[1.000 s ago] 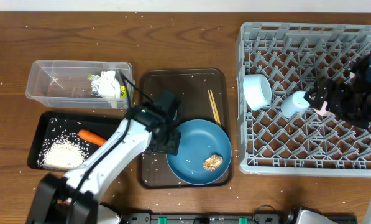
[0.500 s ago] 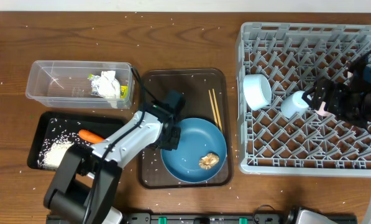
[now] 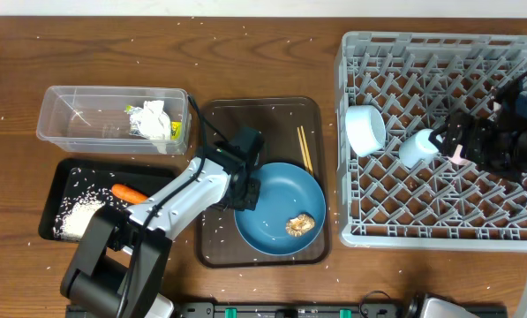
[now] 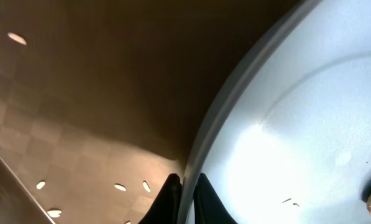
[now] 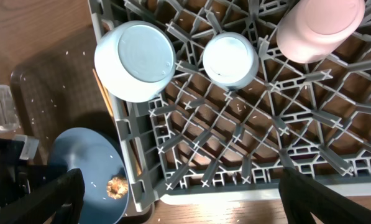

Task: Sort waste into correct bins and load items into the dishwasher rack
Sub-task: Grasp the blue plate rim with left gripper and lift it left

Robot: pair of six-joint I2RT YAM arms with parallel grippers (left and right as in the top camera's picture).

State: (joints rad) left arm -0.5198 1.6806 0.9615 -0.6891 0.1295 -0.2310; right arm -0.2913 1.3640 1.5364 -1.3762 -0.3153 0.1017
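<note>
grip: my left gripper [image 3: 247, 191] pinched closed on blue plate [image 3: 285, 203] rim
risk: tilting rolls brown lump [image 3: 299, 225] onto serving tray [image 3: 245, 115]

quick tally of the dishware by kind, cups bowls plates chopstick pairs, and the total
cups: 2 (pink cup, light blue cup)
bowls: 1 (white bowl)
plates: 1 (blue plate)
chopstick pairs: 1 (chopsticks)
total: 5
</note>
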